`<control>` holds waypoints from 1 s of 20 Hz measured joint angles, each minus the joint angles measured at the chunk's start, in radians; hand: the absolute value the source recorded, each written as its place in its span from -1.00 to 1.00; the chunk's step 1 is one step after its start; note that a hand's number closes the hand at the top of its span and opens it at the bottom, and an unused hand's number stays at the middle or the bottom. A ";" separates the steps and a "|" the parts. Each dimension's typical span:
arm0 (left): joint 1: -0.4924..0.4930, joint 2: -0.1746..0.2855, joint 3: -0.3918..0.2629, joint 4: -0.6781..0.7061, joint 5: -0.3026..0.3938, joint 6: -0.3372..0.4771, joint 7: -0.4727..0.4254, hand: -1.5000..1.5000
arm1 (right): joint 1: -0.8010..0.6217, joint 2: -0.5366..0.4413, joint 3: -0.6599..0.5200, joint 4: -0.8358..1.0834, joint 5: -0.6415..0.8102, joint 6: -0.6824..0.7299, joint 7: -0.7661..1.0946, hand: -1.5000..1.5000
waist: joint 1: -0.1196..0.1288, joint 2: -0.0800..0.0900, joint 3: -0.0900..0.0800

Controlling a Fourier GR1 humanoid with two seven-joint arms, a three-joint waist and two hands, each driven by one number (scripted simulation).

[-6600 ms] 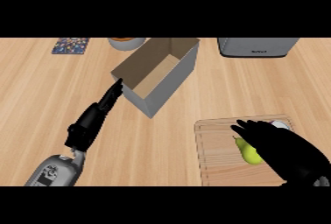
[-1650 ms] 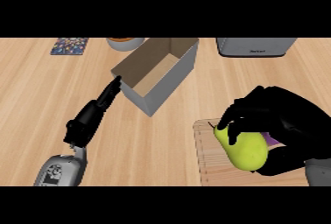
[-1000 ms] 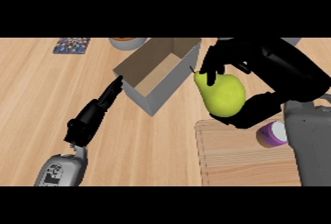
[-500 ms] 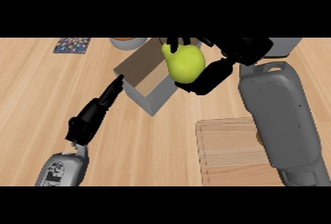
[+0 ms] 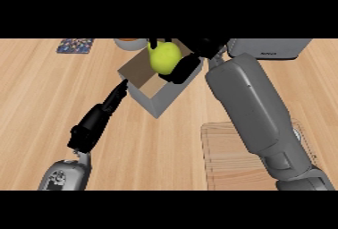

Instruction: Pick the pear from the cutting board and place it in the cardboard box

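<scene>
The right hand (image 5: 185, 70) is curled round the pear (image 5: 165, 57), black fingers wrapping its top and lower right side, and holds it above the open top of the box (image 5: 173, 93), over the far part of the opening. The pear is yellow-green and clear of the box's walls. The grey right forearm (image 5: 254, 107) runs from the lower right up to the box and covers part of the board (image 5: 228, 156), which lies on the counter (image 5: 40, 98) to the right and nearer. The left hand (image 5: 99, 118) stretches out with fingers straight and pressed together, tips at the box's left wall; whether they touch it I cannot tell
</scene>
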State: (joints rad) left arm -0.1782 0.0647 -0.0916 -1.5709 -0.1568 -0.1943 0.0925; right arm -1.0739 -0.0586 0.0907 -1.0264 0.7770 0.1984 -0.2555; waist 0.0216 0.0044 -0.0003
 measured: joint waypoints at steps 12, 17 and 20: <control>-0.048 -0.008 -0.004 0.036 -0.004 -0.013 -0.002 0.00 | -0.094 0.052 0.026 0.466 -0.063 -0.159 -0.039 -1.00 | 0.029 0.008 0.000; -0.067 -0.009 0.004 0.049 -0.006 -0.011 -0.011 0.00 | -0.119 0.049 -0.007 0.587 -0.139 -0.155 -0.125 -1.00 | 0.029 0.007 0.001; -0.069 -0.008 0.007 0.046 0.001 -0.015 -0.005 0.00 | -0.126 0.054 -0.083 0.612 -0.225 -0.155 -0.168 -1.00 | 0.033 0.011 0.001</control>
State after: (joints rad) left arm -0.2469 0.0565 -0.0841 -1.5251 -0.1561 -0.2094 0.0871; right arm -1.2002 -0.0050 0.0075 -0.4139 0.5520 0.0433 -0.4233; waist 0.0545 0.0155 0.0008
